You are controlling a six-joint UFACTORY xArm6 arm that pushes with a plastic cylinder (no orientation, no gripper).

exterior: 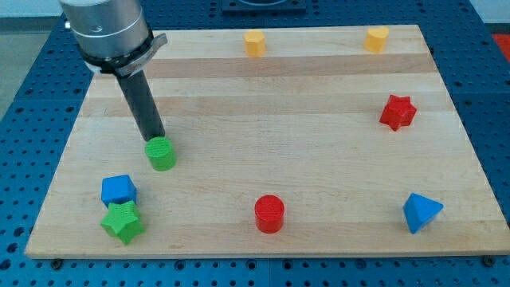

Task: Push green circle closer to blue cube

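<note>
The green circle, a short green cylinder, stands on the wooden board at the view's left. The blue cube sits below and to the left of it, a short gap away. My tip is at the green circle's upper edge, touching or nearly touching it from the view's top. The dark rod rises up and to the left from there to the arm's grey body.
A green star lies just below the blue cube, touching it. A red cylinder stands at bottom centre, a blue triangular block at bottom right, a red star at right. Two yellow blocks sit near the top edge.
</note>
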